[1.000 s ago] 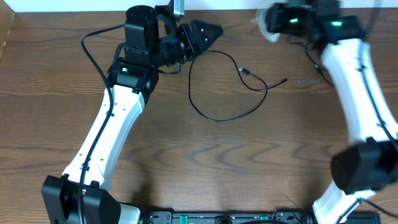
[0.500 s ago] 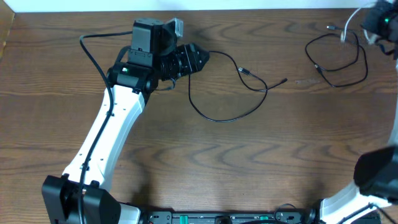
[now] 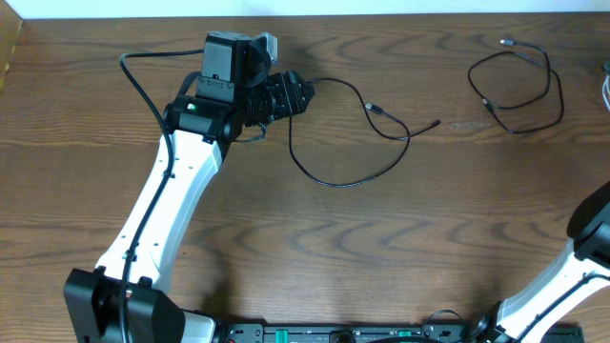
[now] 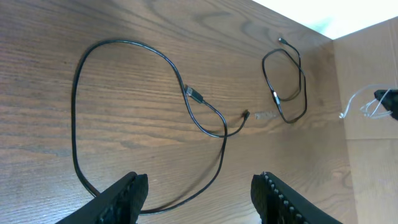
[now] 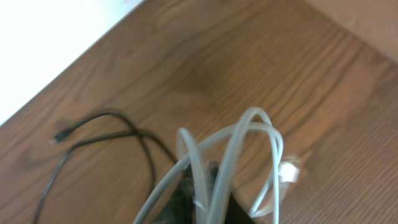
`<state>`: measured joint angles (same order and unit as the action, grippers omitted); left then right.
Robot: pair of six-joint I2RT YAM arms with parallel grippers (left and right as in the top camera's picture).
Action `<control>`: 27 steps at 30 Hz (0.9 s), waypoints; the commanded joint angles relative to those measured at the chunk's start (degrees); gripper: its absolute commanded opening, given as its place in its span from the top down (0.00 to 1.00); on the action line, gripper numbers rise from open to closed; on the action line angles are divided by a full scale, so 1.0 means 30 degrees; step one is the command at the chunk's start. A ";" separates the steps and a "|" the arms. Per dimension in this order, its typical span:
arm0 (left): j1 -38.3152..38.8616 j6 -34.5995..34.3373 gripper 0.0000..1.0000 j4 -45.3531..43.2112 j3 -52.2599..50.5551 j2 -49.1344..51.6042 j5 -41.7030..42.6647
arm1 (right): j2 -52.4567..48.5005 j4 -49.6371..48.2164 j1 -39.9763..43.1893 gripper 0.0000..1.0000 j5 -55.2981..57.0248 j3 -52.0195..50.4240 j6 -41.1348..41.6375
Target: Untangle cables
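A long black cable (image 3: 334, 143) lies in a wide loop on the table, also in the left wrist view (image 4: 149, 56). My left gripper (image 3: 294, 95) hovers at the loop's left side, open and empty; its fingers (image 4: 199, 199) frame the loop's lower part. A second, shorter black cable (image 3: 519, 90) lies coiled at the back right, and it shows in the wrist views (image 4: 287, 81) (image 5: 106, 140). My right gripper (image 5: 199, 199) is shut on a white cable (image 5: 239, 146) and holds its loops above the table's right edge. The white cable also shows in the left wrist view (image 4: 365, 107).
The wooden table (image 3: 381, 248) has a white wall along its back edge. The right arm's base link (image 3: 593, 233) stands at the right edge. The left arm (image 3: 162, 210) stretches from the front left. A thick black arm wire (image 3: 143, 90) loops beside it.
My right arm swung right, out of the overhead view, carrying the white cable away from the short black cable left on the table. My left gripper turned and lowered toward the long loop.
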<state>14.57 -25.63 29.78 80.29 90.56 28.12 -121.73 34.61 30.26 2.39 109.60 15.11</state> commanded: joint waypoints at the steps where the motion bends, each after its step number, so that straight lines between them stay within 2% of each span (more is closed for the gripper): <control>1: -0.0022 0.0262 0.41 0.0058 0.0182 0.0058 -0.0262 | -0.0328 -0.0175 0.0277 0.39 -0.0372 0.0073 -0.0087; 2: -0.0022 0.0262 0.41 0.0058 0.0182 0.0073 -0.0262 | -0.0321 -0.0226 0.0277 0.08 -0.0357 0.0073 0.0095; 3: -0.0022 0.0262 0.41 0.0058 0.0182 0.0095 -0.0262 | -0.0262 -0.0284 0.0277 0.01 -0.0350 0.0073 0.0233; 9: -0.0022 0.0277 0.41 0.0066 0.0182 0.0146 -0.0262 | -0.0248 0.0692 0.0262 0.01 -0.0998 0.0080 0.0240; 16: -0.0051 0.1319 0.41 0.0058 0.0182 0.0146 -0.0940 | -0.0299 0.3024 -0.0707 0.02 -0.8131 0.0066 -0.1209; 20: -0.0277 0.1319 0.41 0.0022 0.0182 0.0146 -0.1610 | -0.0364 0.4779 -0.2368 0.05 -1.0688 0.0058 -0.3242; 27: -0.2135 0.1311 0.41 0.0197 0.0189 0.0138 -0.1443 | -0.0474 0.7533 -0.6382 0.11 -1.0783 0.0022 -0.4532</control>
<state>10.66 -22.44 30.04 80.29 90.59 24.53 -122.76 56.21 14.63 -26.92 109.60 5.50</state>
